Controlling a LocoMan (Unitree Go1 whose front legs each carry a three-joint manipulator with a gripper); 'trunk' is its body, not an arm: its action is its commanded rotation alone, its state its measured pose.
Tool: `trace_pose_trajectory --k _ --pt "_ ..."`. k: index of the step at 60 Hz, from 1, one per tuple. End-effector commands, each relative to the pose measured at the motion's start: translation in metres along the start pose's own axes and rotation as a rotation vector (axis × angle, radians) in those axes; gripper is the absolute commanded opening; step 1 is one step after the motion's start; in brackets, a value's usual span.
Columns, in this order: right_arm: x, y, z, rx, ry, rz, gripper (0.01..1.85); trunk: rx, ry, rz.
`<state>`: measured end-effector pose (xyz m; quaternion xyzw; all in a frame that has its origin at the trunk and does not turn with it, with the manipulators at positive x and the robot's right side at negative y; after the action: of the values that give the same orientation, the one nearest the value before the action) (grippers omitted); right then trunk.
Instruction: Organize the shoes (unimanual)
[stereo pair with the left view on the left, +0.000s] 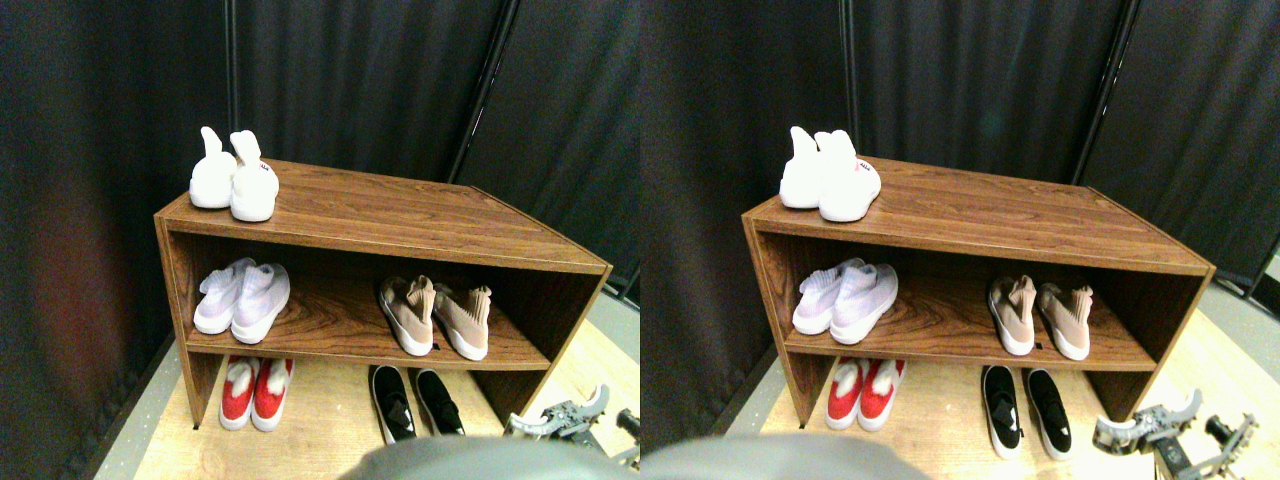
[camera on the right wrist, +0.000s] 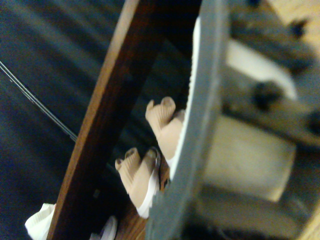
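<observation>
Hovering low, gripper (stereo pair with the left view on the left: 570, 415) sits just beside the shelf's (stereo pair with the left view on the left: 380, 215) right edge.

We've got a dark walnut-look wooden shelf unit (stereo pair with the left view on the left: 400, 215) with a top board and one middle board, sitting on a pale wood-plank floor (stereo pair with the left view on the left: 320, 430). Behind it hang black pleated curtains (stereo pair with the left view on the left: 370, 80) on thin dark poles (stereo pair with the left view on the left: 485, 85).

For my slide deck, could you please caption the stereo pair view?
Five shoe pairs on a wooden rack: white pair on top, lavender and pink mid-shelf, red and black below.
</observation>
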<state>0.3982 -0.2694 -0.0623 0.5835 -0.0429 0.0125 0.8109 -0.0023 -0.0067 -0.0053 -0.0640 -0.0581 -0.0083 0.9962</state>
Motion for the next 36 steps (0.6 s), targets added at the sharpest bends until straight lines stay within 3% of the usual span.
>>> trace_pose_trajectory --k 1,4,7,18,22,33,36 --pt "0.002 0.01 0.012 -0.048 -0.063 0.073 0.49 -0.025 0.007 -0.001" --pt "0.005 0.013 0.019 -0.082 -0.133 0.089 0.06 -0.023 0.007 -0.003" --pt "0.007 0.015 0.023 -0.129 -0.177 0.101 0.06 -0.023 0.007 -0.004" --pt "0.027 0.016 0.043 -0.201 -0.14 0.133 0.06 -0.024 0.004 -0.005" --pt "0.033 0.018 0.047 -0.16 -0.185 0.112 0.06 -0.025 0.004 -0.003" --pt "0.051 0.018 0.053 -0.059 -0.171 0.083 0.06 -0.027 0.002 -0.002" --pt "0.056 0.017 0.053 -0.015 -0.2 0.063 0.06 -0.026 0.001 -0.001"
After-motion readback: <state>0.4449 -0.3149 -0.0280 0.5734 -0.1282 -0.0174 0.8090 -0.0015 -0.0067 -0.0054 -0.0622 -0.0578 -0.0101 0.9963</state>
